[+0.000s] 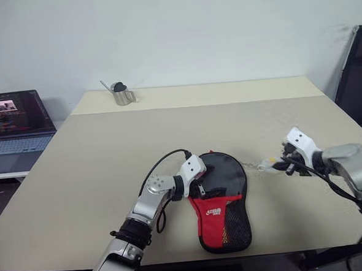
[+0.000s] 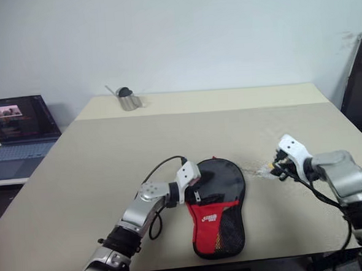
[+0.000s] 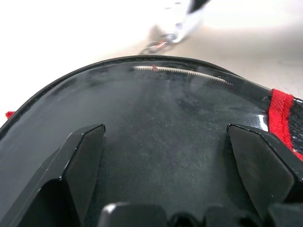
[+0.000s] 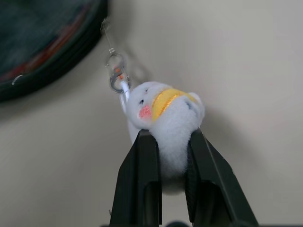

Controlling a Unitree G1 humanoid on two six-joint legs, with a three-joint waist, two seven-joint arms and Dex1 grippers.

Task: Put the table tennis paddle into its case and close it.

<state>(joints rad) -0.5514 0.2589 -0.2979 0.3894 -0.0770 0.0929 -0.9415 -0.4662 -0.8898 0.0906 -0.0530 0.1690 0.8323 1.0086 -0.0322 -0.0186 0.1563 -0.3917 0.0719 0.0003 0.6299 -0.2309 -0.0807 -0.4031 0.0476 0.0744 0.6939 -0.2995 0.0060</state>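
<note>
Beige tabletop (image 1: pixel 110 176) carries the case (image 1: pixel 222 197), paddle presumably inside; my left gripper (image 3: pixel 165 156), spread wide, braces its rounded end while my right gripper (image 4: pixel 173 142) pinches the plush zipper charm (image 4: pixel 165 113), so I'd pull steadily along the edge.

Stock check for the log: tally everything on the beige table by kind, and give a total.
Paddle case: 1
Plush charm on a clip, pinched in the right end effector: 1
Metal cup at the far edge: 1
Total: 3
The paddle itself cannot be made out separately.
</note>
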